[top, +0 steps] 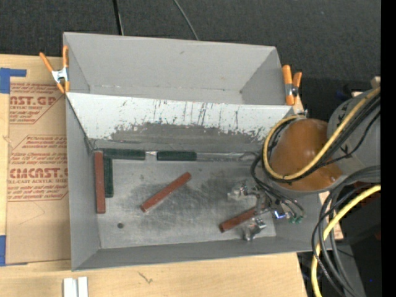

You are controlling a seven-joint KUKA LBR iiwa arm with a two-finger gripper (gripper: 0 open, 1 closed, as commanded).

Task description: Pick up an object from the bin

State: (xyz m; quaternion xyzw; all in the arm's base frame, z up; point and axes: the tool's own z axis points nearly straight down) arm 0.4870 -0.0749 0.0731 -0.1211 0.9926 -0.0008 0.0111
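End effector [246,212] low in bin [80,166], near right corner, fingers spread astride a short red-brown bar [237,222], not clamped. Straddling its narrow width likely sets up the pinch.

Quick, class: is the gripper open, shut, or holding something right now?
Gripper: open, its fingers spread either side of the red-brown stick at the right end of the bin, not clamped on it.

dark floor [247,11] above, pale wooden tabletop [204,274] below, viewed from overhead.
the floor is seen as a dark grey, finely speckled surface, and two thin black cables [114,5] are laid across it. the tabletop is evenly lit, and a small dark mark is seen on it.
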